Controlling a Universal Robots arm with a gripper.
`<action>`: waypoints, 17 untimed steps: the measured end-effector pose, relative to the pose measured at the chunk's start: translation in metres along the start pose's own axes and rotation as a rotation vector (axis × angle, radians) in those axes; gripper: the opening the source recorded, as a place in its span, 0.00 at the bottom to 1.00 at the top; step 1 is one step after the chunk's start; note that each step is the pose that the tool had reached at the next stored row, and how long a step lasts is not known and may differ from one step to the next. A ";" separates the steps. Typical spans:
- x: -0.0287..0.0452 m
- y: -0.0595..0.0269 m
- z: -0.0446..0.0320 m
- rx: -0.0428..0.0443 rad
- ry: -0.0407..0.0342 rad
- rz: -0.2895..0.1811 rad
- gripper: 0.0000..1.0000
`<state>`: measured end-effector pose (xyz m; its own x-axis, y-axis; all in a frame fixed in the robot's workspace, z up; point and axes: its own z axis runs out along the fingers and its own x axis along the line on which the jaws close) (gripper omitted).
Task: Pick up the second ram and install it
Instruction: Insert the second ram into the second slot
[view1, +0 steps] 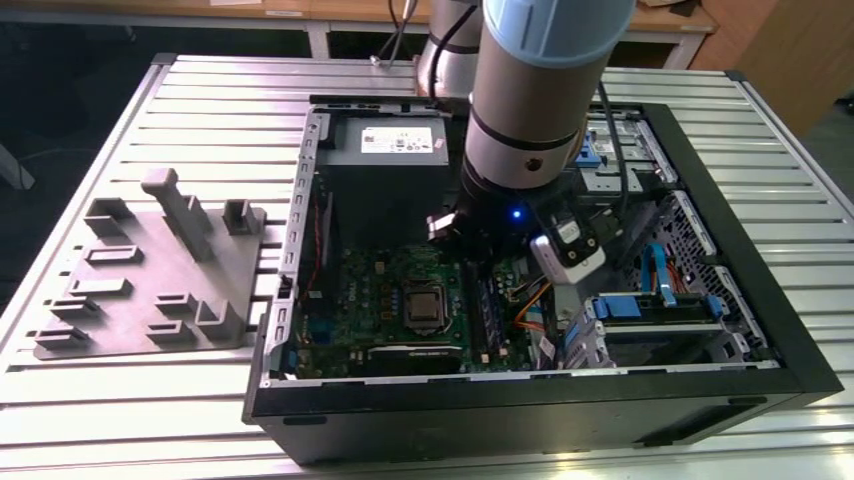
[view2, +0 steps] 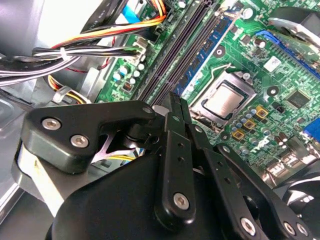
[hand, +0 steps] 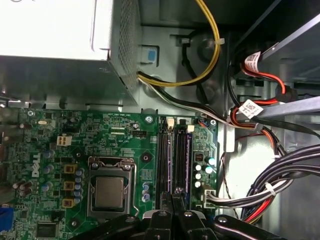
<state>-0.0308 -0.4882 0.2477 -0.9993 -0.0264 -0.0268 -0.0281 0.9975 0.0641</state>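
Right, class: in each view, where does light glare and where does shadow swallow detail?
Exterior view: the case is shadowed inside beneath the arm. First wrist view: the power supply is washed out white. Second wrist view: the processor lid gleams, while the black gripper looks uniformly dark.

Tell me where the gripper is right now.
In the first wrist view the gripper is over one end of the memory slots, beside the processor socket on the green motherboard.
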 end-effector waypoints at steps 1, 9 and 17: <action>0.0002 -0.0001 0.0010 -0.0001 0.0000 0.000 0.11; 0.0006 0.0021 0.0046 -0.0001 0.0000 0.000 0.11; 0.0017 0.0017 0.0121 -0.0005 0.0000 0.000 0.11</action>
<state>-0.0322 -0.4857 0.2357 -0.9993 -0.0264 -0.0268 -0.0281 0.9975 0.0646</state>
